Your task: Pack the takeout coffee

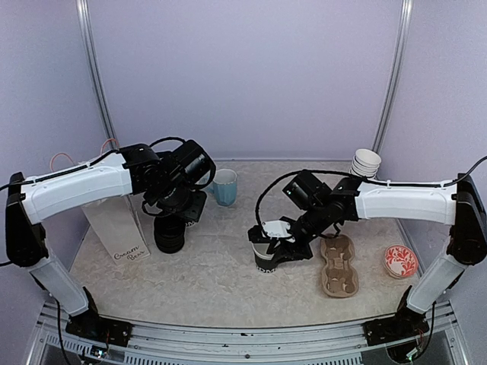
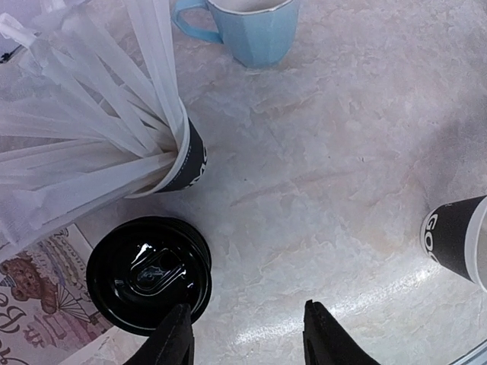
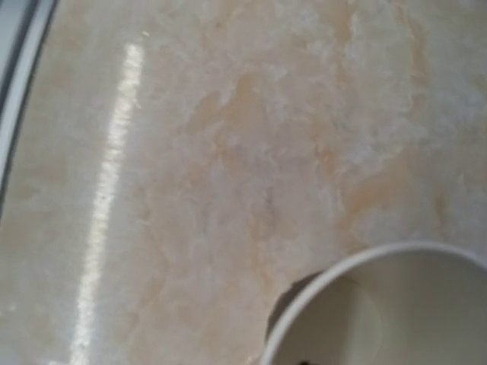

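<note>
One takeout coffee cup, black with white lettering and no lid on it, stands at mid-table; the left wrist view catches it at the right edge. Its white inside fills the lower right of the right wrist view. My right gripper sits at this cup's rim, and its fingers are hidden. A round black lid lies on a dark stack at the left. My left gripper hangs over it, open, its left finger at the lid's right edge and only bare table between the jaws.
A black cup of white sticks stands just behind the lid, with a light blue mug further back. A white paper bag is at the left. To the right are a brown cup carrier, stacked white cups and a red-patterned bowl.
</note>
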`<action>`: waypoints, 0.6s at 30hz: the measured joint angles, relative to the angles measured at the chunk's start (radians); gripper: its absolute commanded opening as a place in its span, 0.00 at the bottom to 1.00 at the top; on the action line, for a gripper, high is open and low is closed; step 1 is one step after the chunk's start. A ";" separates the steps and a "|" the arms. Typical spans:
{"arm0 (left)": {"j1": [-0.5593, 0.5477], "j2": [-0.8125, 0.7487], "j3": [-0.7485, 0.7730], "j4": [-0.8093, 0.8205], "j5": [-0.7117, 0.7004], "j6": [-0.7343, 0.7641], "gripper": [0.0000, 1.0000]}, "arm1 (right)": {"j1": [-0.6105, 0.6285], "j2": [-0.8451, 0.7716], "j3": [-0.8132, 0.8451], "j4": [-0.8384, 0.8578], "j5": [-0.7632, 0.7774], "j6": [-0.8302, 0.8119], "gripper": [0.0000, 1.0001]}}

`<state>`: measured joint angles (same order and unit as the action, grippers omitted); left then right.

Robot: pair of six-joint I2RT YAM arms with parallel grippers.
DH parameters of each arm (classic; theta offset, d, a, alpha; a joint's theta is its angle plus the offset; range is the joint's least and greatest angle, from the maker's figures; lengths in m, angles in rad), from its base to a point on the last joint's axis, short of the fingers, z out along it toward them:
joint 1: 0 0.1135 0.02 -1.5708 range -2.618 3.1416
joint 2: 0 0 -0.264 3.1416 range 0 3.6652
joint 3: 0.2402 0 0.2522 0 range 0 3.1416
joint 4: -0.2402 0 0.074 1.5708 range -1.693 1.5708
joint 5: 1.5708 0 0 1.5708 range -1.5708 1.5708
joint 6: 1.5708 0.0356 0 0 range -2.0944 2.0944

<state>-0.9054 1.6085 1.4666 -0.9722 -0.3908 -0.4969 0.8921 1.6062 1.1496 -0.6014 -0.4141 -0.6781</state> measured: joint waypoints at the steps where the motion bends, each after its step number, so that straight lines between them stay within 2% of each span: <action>1: 0.000 0.007 -0.003 -0.003 0.001 -0.006 0.48 | 0.000 -0.002 0.009 -0.015 -0.006 -0.003 0.36; 7: 0.000 0.067 -0.007 -0.032 -0.008 -0.039 0.46 | 0.000 -0.062 0.067 -0.091 -0.047 0.000 0.37; 18: 0.004 0.195 -0.008 -0.098 -0.060 -0.116 0.45 | -0.016 -0.099 0.068 -0.100 -0.058 0.016 0.37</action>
<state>-0.9016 1.8030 1.4590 -1.0698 -0.4503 -0.6128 0.8761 1.5070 1.2171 -0.7017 -0.4717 -0.6624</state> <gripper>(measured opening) 0.458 0.366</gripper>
